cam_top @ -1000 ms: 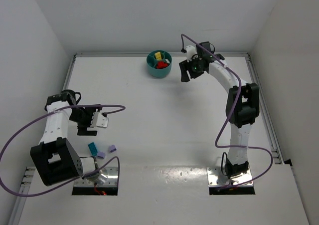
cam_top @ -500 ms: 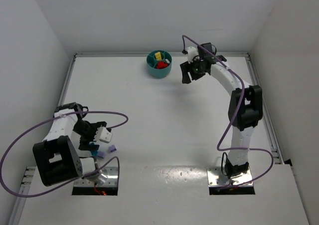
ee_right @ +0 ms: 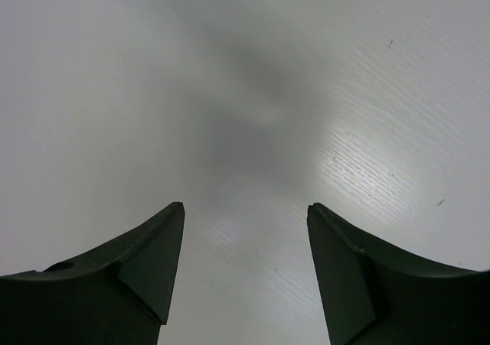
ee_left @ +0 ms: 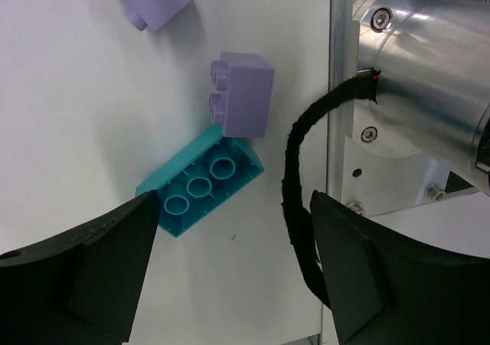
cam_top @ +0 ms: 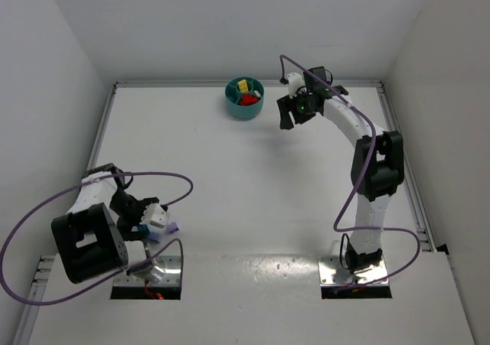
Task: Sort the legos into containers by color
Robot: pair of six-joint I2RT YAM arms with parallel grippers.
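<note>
Teal brick lies at the mouth of my left claw, jaws spread wide, a purple brick touching it. My right claw hangs wide, holding nothing, near the bowl.

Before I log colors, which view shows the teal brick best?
Left wrist view: the teal brick sits large and sharp. Top external shows a teal speck by the left hand; right wrist shows only table.
</note>
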